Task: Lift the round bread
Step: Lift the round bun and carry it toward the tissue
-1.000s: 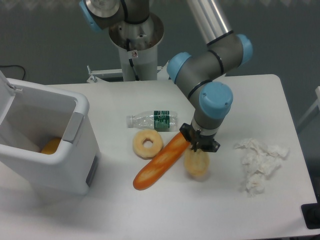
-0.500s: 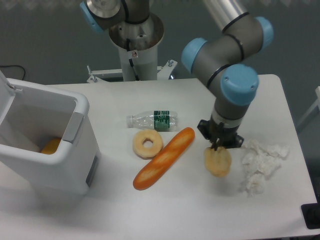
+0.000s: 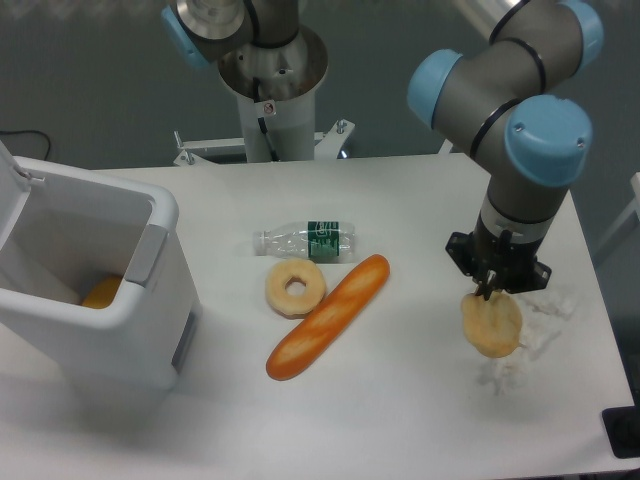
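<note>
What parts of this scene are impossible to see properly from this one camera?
- Pincer fingertips: hidden by the wrist above and the round bread below.
- Crumpled tissue: partly covered by the bread.
- Orange thing in the white bin: mostly behind the bin wall.
- Bottle label: text too small.
- Dark object: cut off at the right edge.

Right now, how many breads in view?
3: ring bread and baguette lie mid-table; round bread hangs from the fingers at right. The bin may hide more.

Grey arm (image 3: 520, 60), blue joint caps
</note>
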Controlling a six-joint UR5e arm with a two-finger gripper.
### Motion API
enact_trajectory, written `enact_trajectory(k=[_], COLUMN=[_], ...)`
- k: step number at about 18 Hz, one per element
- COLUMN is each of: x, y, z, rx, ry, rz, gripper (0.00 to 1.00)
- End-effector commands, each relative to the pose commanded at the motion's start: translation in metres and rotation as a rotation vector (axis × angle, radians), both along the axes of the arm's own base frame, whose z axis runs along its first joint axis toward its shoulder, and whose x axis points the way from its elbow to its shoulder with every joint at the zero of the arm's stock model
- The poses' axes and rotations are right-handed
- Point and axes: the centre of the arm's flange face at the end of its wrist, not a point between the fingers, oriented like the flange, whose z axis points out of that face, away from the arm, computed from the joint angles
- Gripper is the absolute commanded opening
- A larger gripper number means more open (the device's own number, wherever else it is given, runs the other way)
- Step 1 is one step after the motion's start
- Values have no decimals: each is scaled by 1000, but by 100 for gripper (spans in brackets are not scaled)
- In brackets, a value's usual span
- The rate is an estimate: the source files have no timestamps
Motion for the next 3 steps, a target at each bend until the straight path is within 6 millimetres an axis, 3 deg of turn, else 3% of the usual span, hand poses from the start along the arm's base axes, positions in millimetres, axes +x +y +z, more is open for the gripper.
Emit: enact_trajectory(k=[3], x=[4], y=[-4], z=[5], rx=[-13], ry=[12], rz=[-2], gripper=[0])
